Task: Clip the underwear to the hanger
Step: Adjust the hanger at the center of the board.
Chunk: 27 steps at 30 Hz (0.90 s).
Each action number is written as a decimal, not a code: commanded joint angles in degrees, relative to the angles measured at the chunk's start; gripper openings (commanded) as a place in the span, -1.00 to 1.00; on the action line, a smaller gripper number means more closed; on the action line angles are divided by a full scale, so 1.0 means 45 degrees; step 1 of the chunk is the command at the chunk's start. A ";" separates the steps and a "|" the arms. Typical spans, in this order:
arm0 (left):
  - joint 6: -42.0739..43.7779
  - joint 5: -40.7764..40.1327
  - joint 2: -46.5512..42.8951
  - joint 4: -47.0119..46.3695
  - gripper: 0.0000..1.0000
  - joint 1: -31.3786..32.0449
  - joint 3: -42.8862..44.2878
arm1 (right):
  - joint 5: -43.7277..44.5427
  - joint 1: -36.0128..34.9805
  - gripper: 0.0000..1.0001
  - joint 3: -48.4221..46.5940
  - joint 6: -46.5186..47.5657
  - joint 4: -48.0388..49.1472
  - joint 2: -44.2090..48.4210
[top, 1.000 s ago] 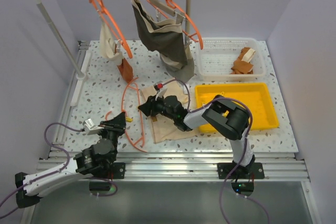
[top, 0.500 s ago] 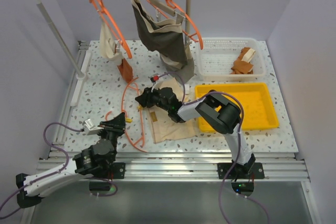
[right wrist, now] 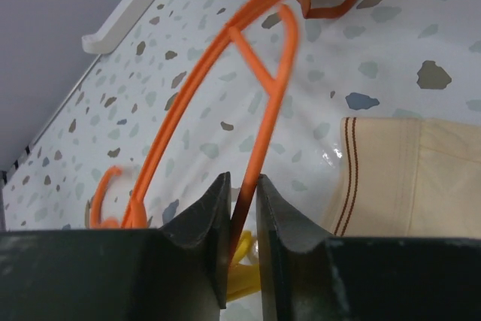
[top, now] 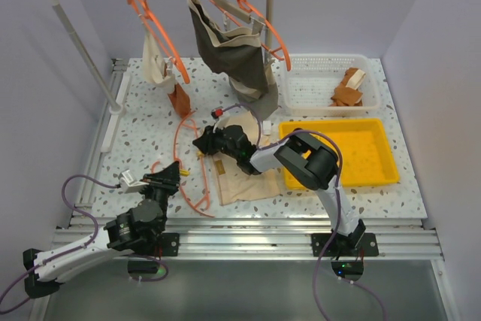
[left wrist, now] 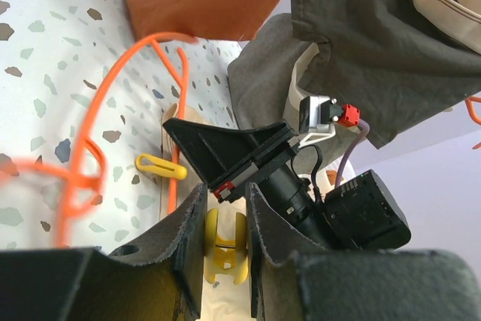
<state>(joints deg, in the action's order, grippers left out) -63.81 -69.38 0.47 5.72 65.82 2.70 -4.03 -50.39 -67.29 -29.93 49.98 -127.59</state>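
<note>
Right claw [right wrist: 242, 186] pinches the hanger [right wrist: 269, 110] wire; left claw [left wrist: 225, 193] grips a yellow clip [left wrist: 225, 249].

A robotics lab test cell is indicated: a left arm [top: 83, 252] and a right arm [top: 319, 174] are bolted to aluminium rails [top: 248, 225] at the near edge of a speckled table [top: 139, 137], which is enclosed by plain grey walls [top: 447, 73].
</note>
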 commanded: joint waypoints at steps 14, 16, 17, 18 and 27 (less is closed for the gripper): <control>0.0606 -0.0050 0.0461 -0.0899 -1.00 0.0080 -0.1752 | 0.3393 0.0007 -1.00 0.0421 -0.2056 -0.0147 0.0481; 0.0664 0.0008 0.0579 -0.1016 -1.00 0.0080 -0.1733 | 0.4058 0.0007 -1.00 0.0519 -0.2683 -0.0947 0.0677; 0.0665 0.0028 0.0598 -0.1036 -1.00 0.0080 -0.1713 | 0.4176 0.0007 -1.00 0.0577 -0.2955 -0.1356 0.0929; 0.0645 0.0067 0.0618 -0.1055 -1.00 0.0061 -0.1732 | 0.4313 0.0007 -1.00 0.0790 -0.3035 -0.1456 0.1047; 0.0879 0.0458 0.0559 -0.2011 -1.00 0.0080 -0.2143 | 0.4743 -0.0306 -1.00 0.3250 -0.3345 -0.0911 0.2922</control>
<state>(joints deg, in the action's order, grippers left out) -61.73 -66.83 2.79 1.76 65.82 2.70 13.72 -51.13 -55.79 -42.85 47.05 -118.50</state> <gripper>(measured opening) 0.259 0.123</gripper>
